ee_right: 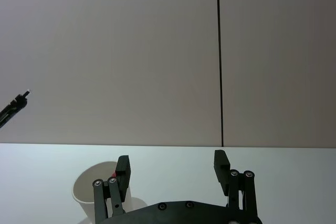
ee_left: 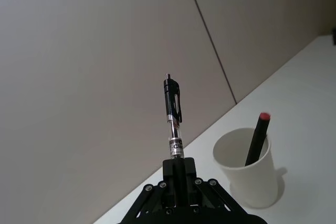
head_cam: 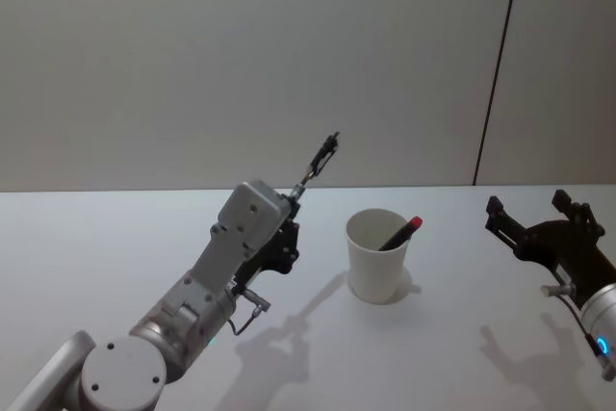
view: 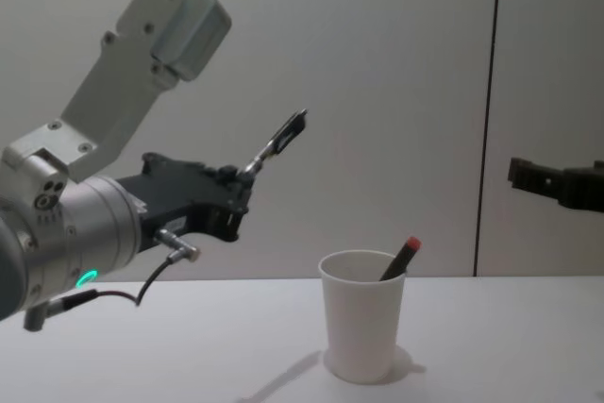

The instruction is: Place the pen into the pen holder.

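Your table (head_cam: 96, 238) is plain white and fills the lower half of the head view. A white cup (head_cam: 377, 262) stands upright on it, a little right of the frame's centre, base flat on the surface. A soft shadow (head_cam: 313, 310) lies on the tabletop to the cup's lower left. In the chest view you see the table (view: 519, 346) as a strip along the bottom, with the cup (view: 360, 327) just right of centre. The left wrist view puts the cup (ee_left: 252, 177) at lower right, the right wrist view (ee_right: 86, 188) at lower left.
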